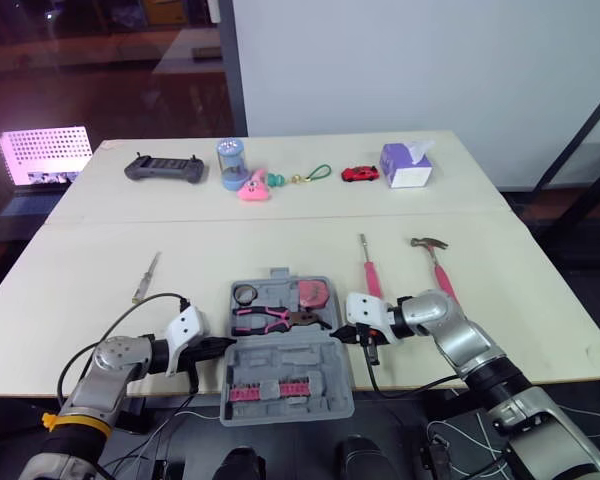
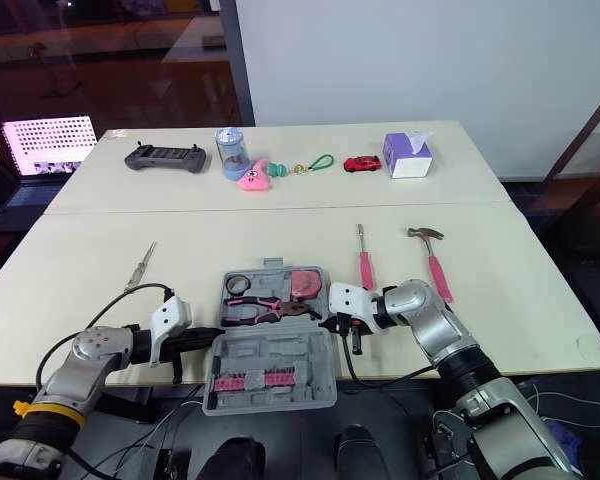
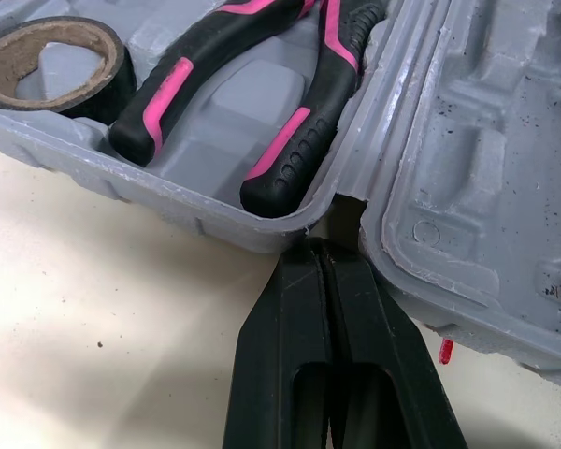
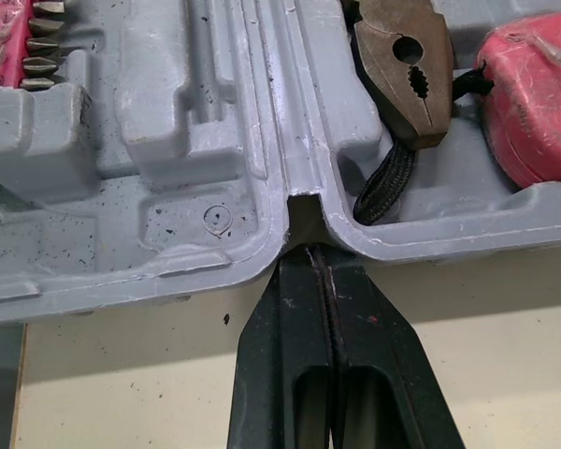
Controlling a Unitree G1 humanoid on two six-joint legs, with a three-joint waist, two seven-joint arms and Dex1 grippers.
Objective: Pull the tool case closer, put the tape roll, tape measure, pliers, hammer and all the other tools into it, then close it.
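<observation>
The grey tool case (image 1: 280, 358) lies open at the table's front edge, its lid with pink bits (image 1: 270, 387) hanging over the edge. In it are a black tape roll (image 1: 245, 294), pink-handled pliers (image 1: 265, 320) and a pink tape measure (image 1: 313, 294). My left gripper (image 3: 320, 248) is shut, its tip in the hinge notch on the case's left side. My right gripper (image 4: 309, 253) is shut too, its tip at the hinge notch on the right side. On the table to the right lie a pink screwdriver (image 1: 368, 268) and a pink-handled hammer (image 1: 435, 262). A slim metal tool (image 1: 146, 277) lies to the left.
Along the far side of the table stand a black controller (image 1: 165, 168), a blue jar (image 1: 231, 160), a pink toy (image 1: 254, 187), a green keyring (image 1: 315, 175), a red toy car (image 1: 360, 173) and a tissue box (image 1: 407, 165). A lit laptop (image 1: 45, 155) sits beyond the left corner.
</observation>
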